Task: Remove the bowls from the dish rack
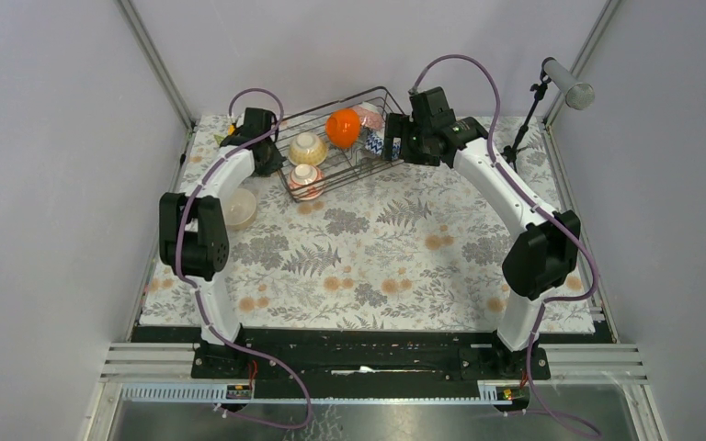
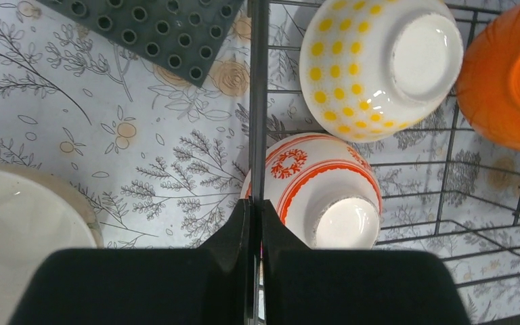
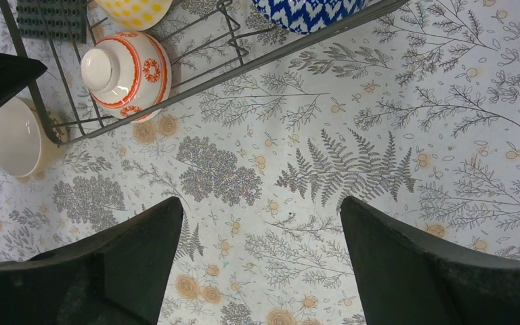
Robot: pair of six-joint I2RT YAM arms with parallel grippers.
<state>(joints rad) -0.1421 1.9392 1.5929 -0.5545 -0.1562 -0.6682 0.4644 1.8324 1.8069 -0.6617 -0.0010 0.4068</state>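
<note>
The dish rack stands at the far middle of the table. It holds an orange bowl, a cream yellow-dotted bowl, a white red-patterned bowl, a pinkish bowl and a blue-white bowl. My left gripper is shut on the rack's left rim wire, next to the red-patterned bowl. My right gripper is open and empty above the cloth, just off the rack's right end.
A beige bowl sits upright on the cloth left of the rack, also in the left wrist view. A grey studded plate lies to the left of the rack. A microphone stand is at the far right.
</note>
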